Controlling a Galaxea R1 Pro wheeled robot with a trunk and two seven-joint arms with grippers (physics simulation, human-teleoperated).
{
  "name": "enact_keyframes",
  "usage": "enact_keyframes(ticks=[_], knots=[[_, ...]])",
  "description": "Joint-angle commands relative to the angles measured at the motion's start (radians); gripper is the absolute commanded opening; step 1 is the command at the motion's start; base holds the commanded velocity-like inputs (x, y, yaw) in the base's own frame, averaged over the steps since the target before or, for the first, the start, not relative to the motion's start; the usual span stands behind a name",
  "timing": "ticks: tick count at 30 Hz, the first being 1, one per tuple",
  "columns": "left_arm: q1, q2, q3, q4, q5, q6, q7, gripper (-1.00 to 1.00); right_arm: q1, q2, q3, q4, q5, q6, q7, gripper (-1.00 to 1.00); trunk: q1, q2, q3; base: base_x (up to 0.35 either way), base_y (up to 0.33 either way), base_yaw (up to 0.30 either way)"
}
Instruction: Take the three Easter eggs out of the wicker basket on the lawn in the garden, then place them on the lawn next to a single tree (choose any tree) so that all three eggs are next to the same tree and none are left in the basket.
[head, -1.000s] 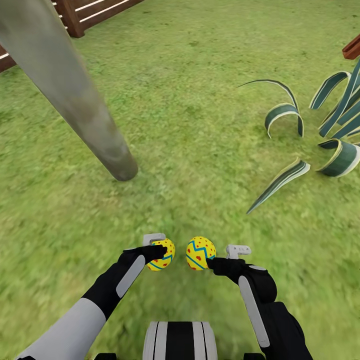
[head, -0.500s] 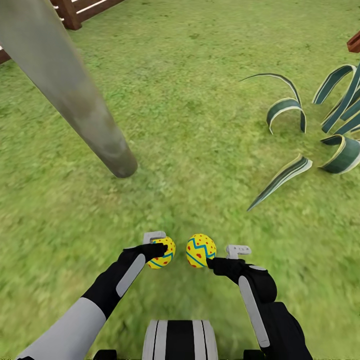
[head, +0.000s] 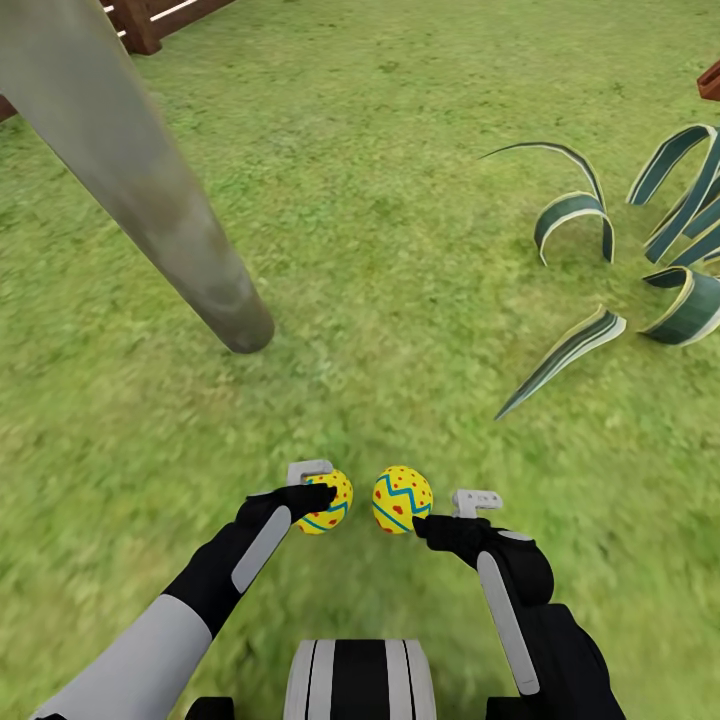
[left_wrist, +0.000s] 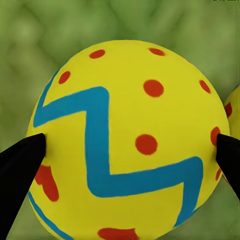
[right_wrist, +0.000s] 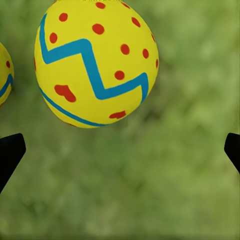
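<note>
Two yellow Easter eggs with blue zigzags and red dots lie on the lawn (head: 420, 200). My left gripper (head: 322, 497) is shut on one egg (head: 330, 503), and in the left wrist view both black fingertips (left_wrist: 25, 160) press that egg's (left_wrist: 125, 140) sides. The other egg (head: 401, 500) lies by my right gripper (head: 422, 520). In the right wrist view this egg (right_wrist: 95, 65) sits off the line between the widely spread tips (right_wrist: 10, 150). The tree's pale leaning trunk (head: 150, 190) meets the grass ahead to the left. The basket and third egg are out of view.
A low striped broad-leaved plant (head: 650, 250) spreads at the right. The brown slat fence (head: 150, 15) crosses the far left corner. A brown object's corner (head: 708, 82) pokes in at the right edge. My base (head: 360, 680) shows at the bottom, with open grass between me and the trunk.
The whole picture has shifted a little, so the camera moved slightly. Both arms keep almost the same places relative to me, but both eggs have shifted slightly up the picture.
</note>
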Motion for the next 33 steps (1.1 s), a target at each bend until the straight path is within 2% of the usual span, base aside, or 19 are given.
enact_keyframes(ticks=[1, 2, 14, 33], knots=[[0.000, 0.000, -0.001, 0.037, 0.010, 0.001, 0.010, -1.00, 0.000, 0.000, 0.001, -0.001, -0.011, 0.003, -0.010, 1.00, 0.000, 0.000, -0.001, 0.000, 0.000, 0.000], [0.000, 0.000, 0.001, 0.037, 0.010, 0.001, 0.010, 1.00, 0.000, 0.000, 0.001, -0.001, -0.011, 0.003, -0.010, 1.00, 0.000, 0.000, -0.001, 0.000, 0.000, 0.000], [0.000, -0.001, 0.006, 0.037, 0.011, 0.002, 0.008, 1.00, -0.001, 0.000, 0.001, -0.001, -0.011, 0.003, -0.010, 1.00, 0.000, 0.000, -0.001, 0.000, 0.000, 0.000], [0.000, 0.000, 0.003, 0.035, 0.011, 0.004, 0.004, 1.00, 0.000, 0.000, 0.001, -0.001, -0.011, 0.003, -0.010, 1.00, -0.008, 0.004, 0.073, 0.000, 0.000, 0.000]])
